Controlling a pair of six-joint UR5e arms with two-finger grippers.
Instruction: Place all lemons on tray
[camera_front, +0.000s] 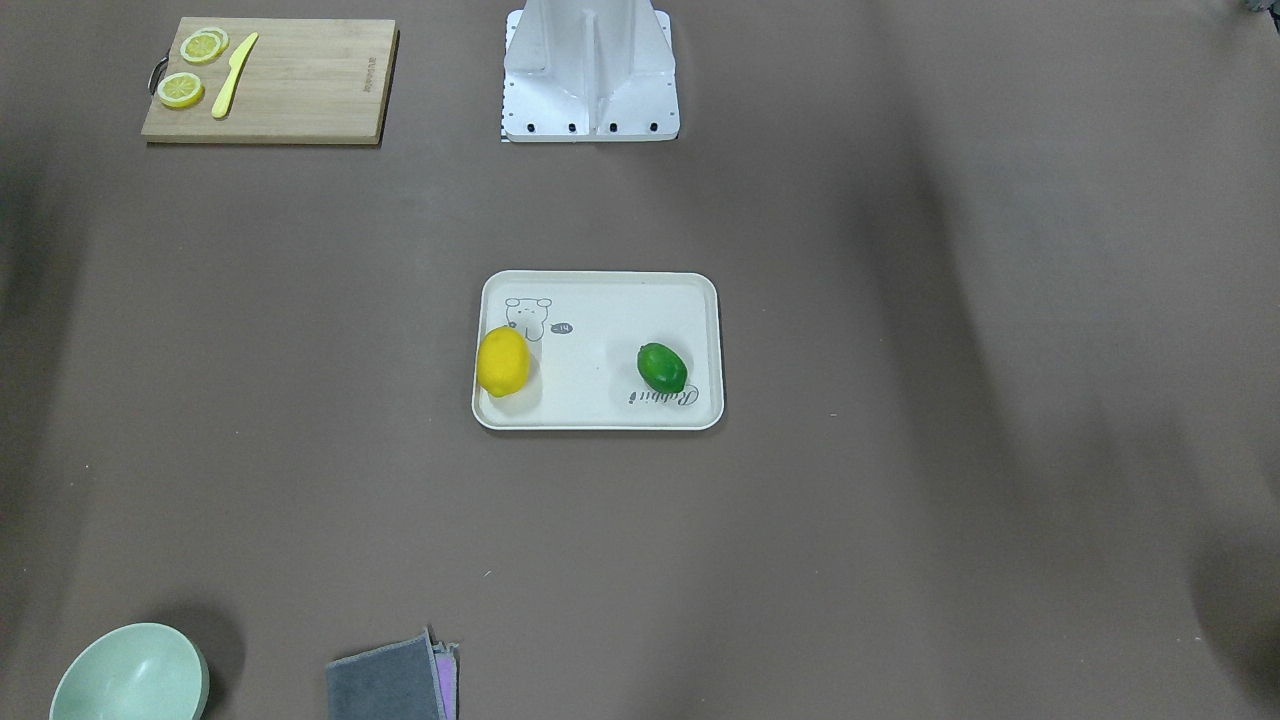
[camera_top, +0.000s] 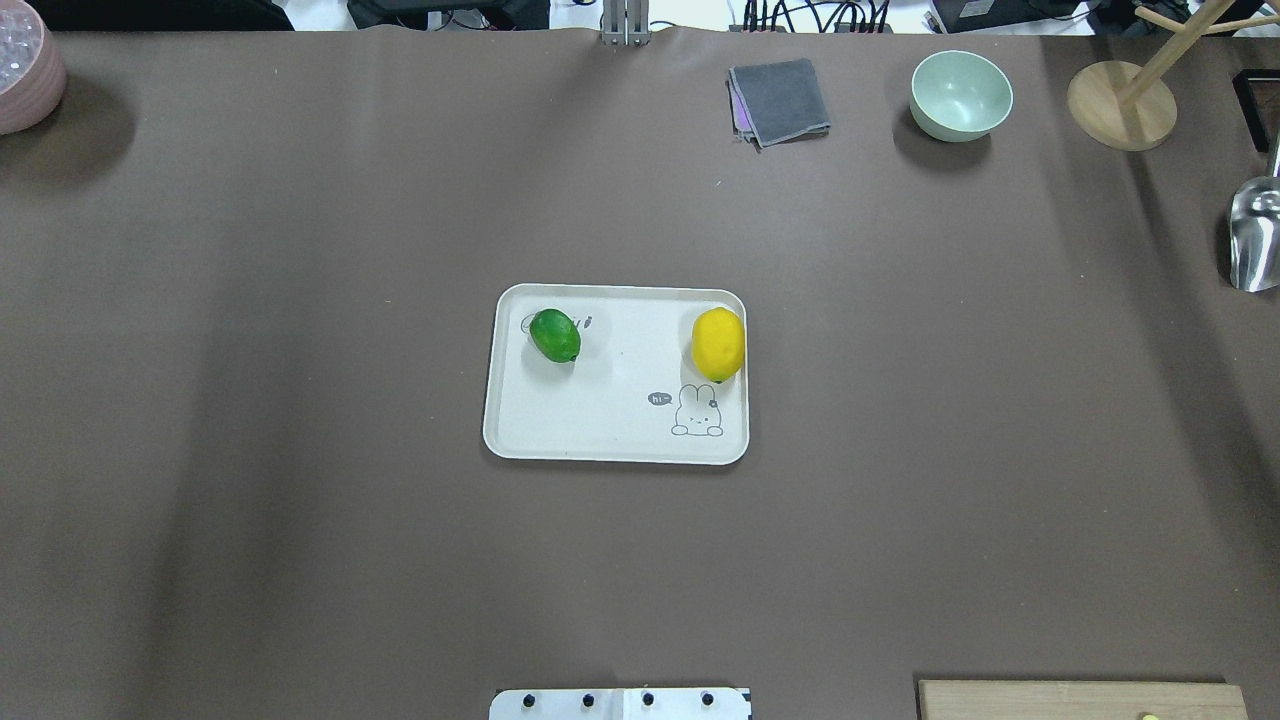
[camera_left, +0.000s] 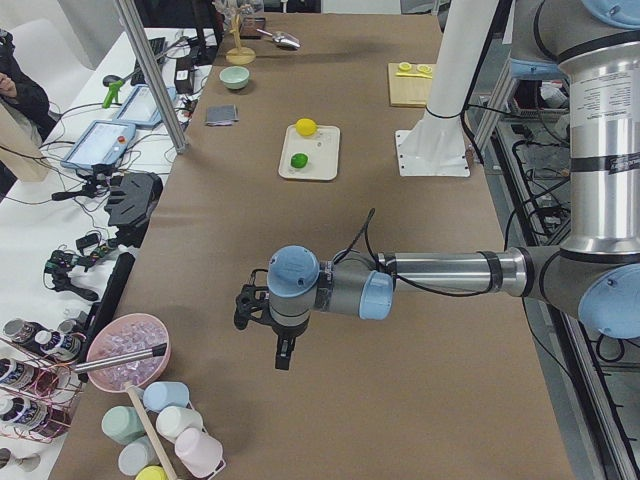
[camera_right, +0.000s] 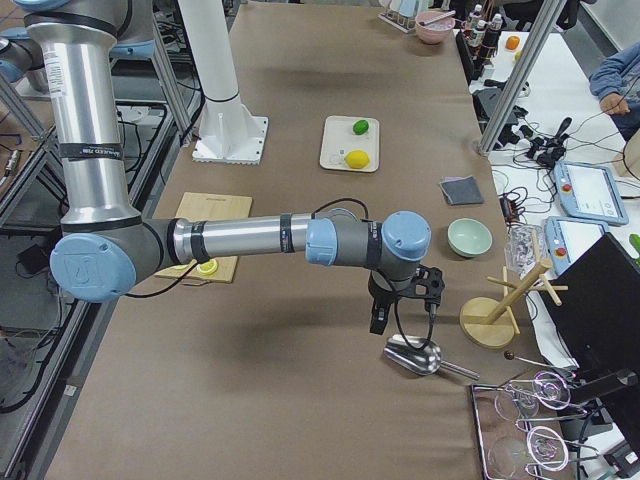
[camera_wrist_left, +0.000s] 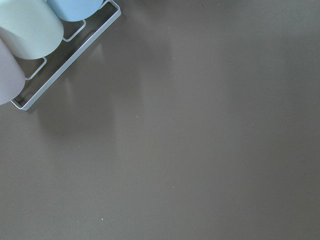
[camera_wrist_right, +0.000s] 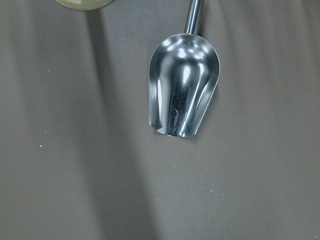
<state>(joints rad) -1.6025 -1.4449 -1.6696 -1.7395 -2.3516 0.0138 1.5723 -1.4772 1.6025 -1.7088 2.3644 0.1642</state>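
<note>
The cream-white rectangular tray with rounded corners (camera_front: 598, 300) lies in the middle of the brown table (camera_front: 900, 450), in front of the white robot base (camera_front: 590, 75). Both lemons are lying on it. The bright yellow oval lemon (camera_front: 503, 362) rests against the tray's rim on the robot's right side, just beside the small cartoon animal drawing (camera_front: 527, 317). The glossy green oval lemon (camera_front: 662, 367) lies on the robot's left side of the tray and partly covers the grey script printed there. The two fruits are well apart from each other. Neither arm is near the tray. The left gripper (camera_left: 283, 360) hangs above bare table close to the end on the robot's left, pointing down. The left wrist camera sees only the table surface and, in one corner, some pastel cups in a white wire rack (camera_wrist_left: 65, 52). The right gripper (camera_right: 377, 322) hangs at the opposite end of the table, high above a shiny metal scoop (camera_wrist_right: 184, 92) that lies on the table. For both grippers I cannot tell how far the fingers are apart, and nothing is seen between them. At the robot's right there is a wooden cutting board (camera_front: 300, 85) with thin lemon slices (camera_front: 204, 45) and a yellow toy knife (camera_front: 234, 75). At the far edge there are a pale green bowl (camera_front: 130, 675) and a folded grey cloth (camera_front: 385, 680).
</note>
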